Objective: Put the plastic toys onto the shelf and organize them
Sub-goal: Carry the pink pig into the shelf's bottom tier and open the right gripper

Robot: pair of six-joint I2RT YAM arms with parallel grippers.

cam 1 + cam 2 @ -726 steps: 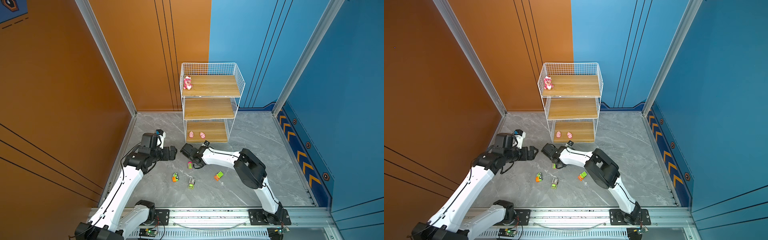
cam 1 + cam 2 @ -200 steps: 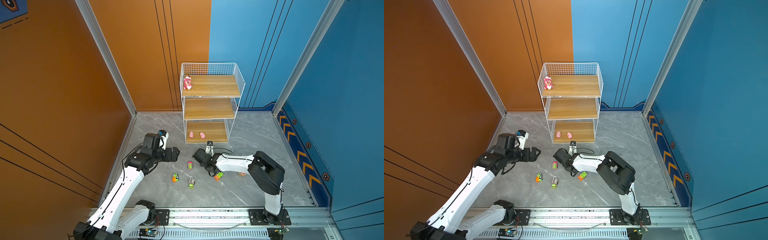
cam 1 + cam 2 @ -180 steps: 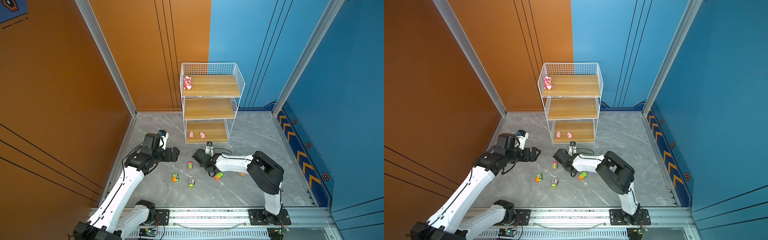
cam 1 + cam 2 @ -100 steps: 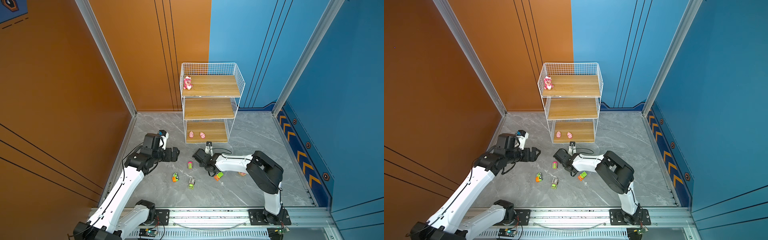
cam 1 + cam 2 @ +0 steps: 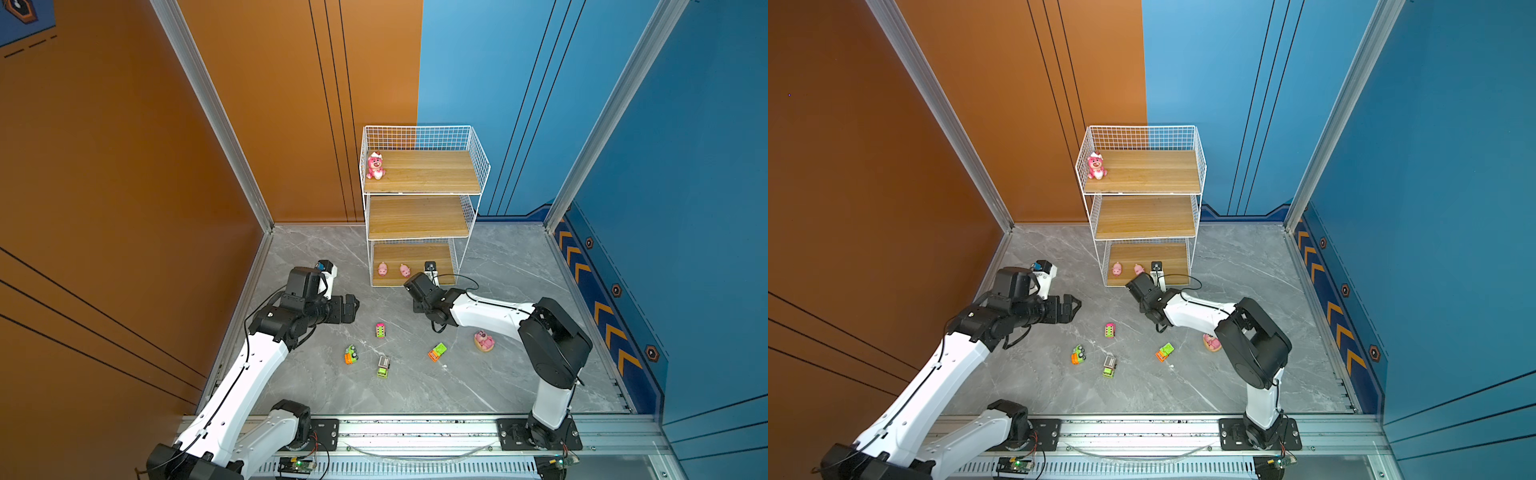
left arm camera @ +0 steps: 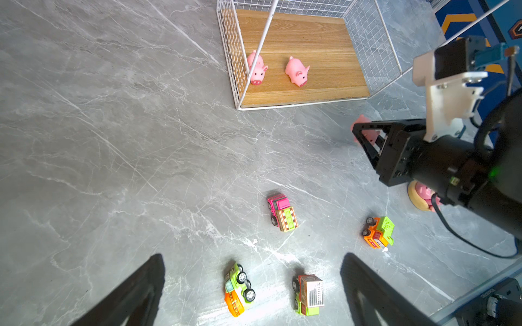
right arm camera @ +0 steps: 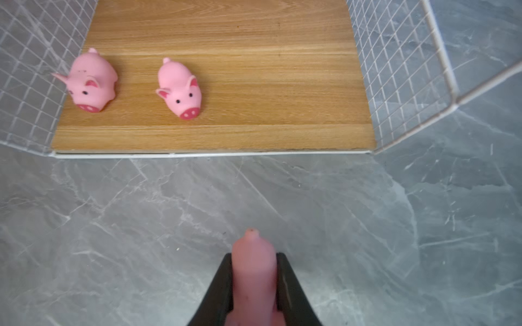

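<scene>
Grey marbled floor (image 5: 498, 266) is bounded by orange wall panels (image 5: 124, 166) on the left and blue wall panels (image 5: 685, 166) on the right, with a metal rail (image 5: 415, 428) along the front edge. The shelf (image 5: 417, 216) stands at the middle of the floor's back edge, open side toward the arms; the floor to either side of it, out to both back corners, is open. On the top board, a pink bear (image 5: 375, 165) sits against the left edge, and the rest of that board is free. On the bottom board, one pig (image 5: 382, 269) sits at the left front corner with a second pig (image 5: 404, 270) just beside it, leaving the right half free. The right gripper (image 7: 253, 258) is clamped on a third pig (image 7: 252, 282), over the floor just in front of the bottom board's front edge. The left gripper (image 5: 1077, 309) hangs over the left part of the floor, jaws spread wide and holding nothing. Near the floor's centre, all apart, lie a pink truck (image 5: 380, 330), a green-and-orange car (image 5: 351, 355), a grey-and-green truck (image 5: 383, 366) and an orange-and-green truck (image 5: 437, 351). A bear on a tan base (image 5: 483, 340) lies to their right, beside the right arm.
</scene>
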